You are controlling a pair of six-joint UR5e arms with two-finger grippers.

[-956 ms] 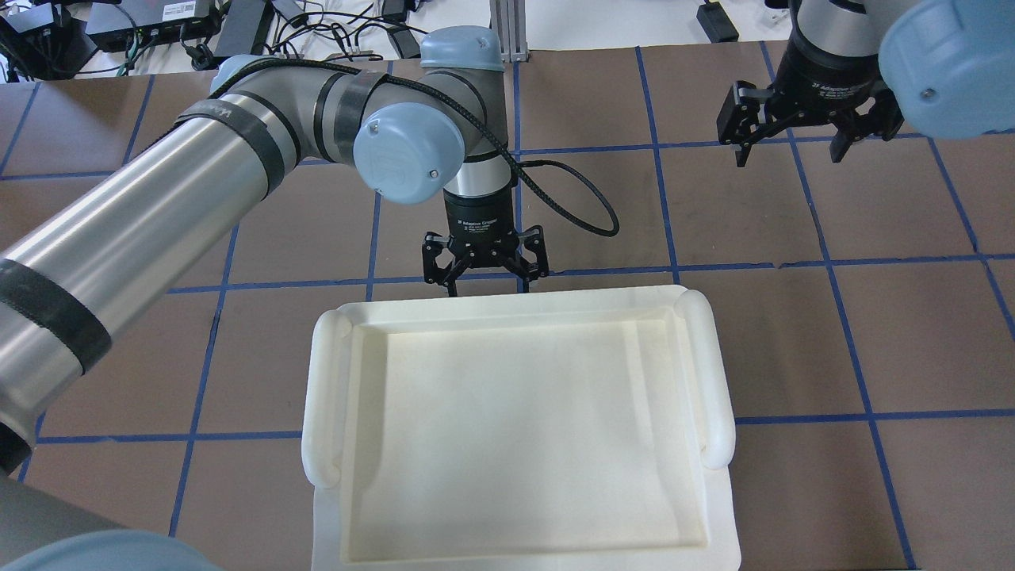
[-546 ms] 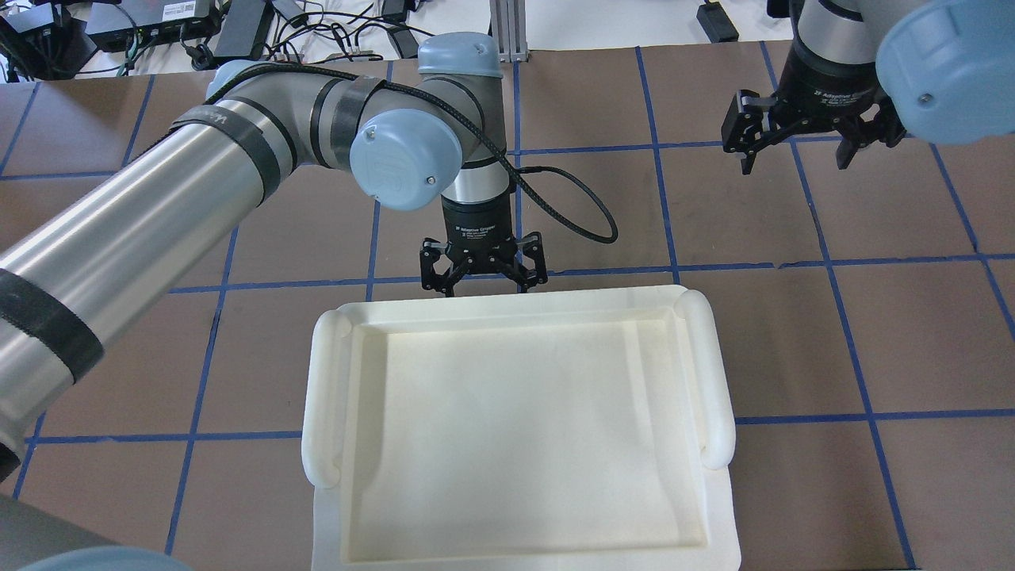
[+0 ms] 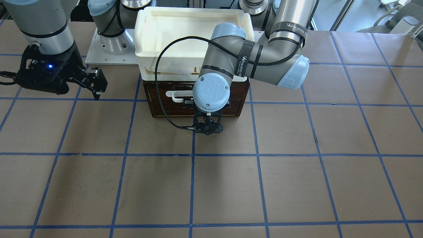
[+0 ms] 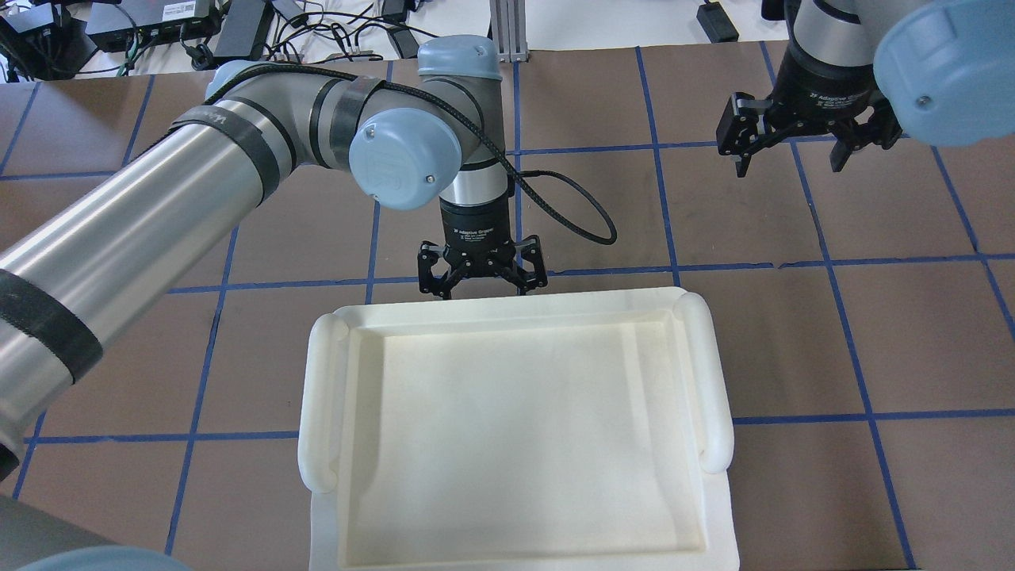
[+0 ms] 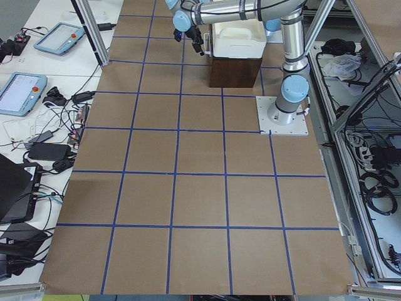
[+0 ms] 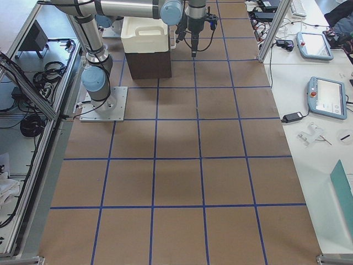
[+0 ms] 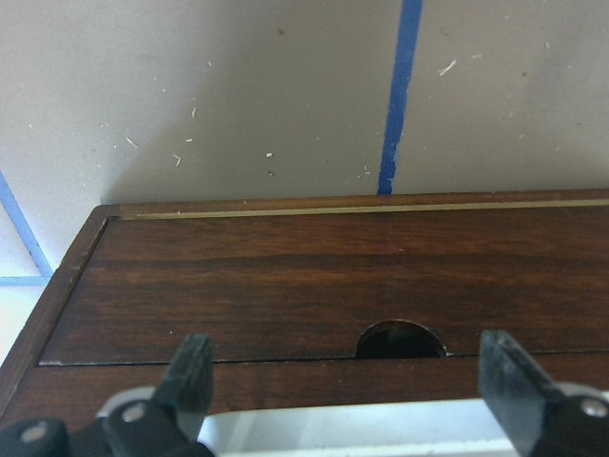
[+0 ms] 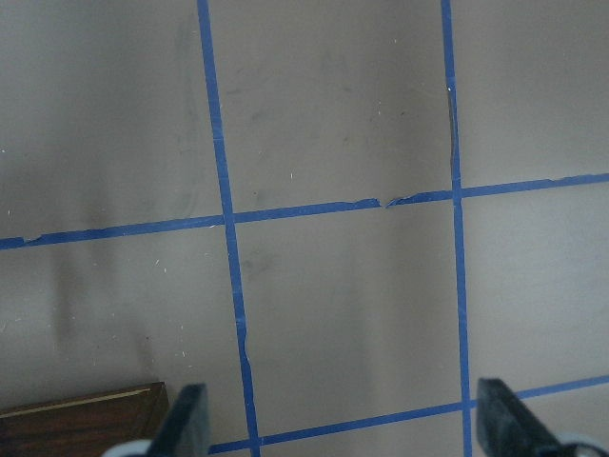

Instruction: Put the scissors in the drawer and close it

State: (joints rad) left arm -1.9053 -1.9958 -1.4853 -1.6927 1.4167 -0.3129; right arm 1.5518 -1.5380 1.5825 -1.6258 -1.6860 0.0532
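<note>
The left hand (image 4: 483,284), fingers spread wide, hovers squarely before the drawer (image 7: 285,381), whose white bar handle (image 7: 362,428) apparently lies crosswise between them.

The left arm's wrist (image 3: 211,87) is covering the drawer (image 3: 238,99) front's middle and the three-o'clock end of its white bar handle (image 3: 176,95).

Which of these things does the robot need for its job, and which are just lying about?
Needed: drawer, looks shut; its handle; left gripper, open in front of the handle. No scissors in view.

Just there: tray on top; right gripper, open, off to the side; tablets on a side table.
</note>
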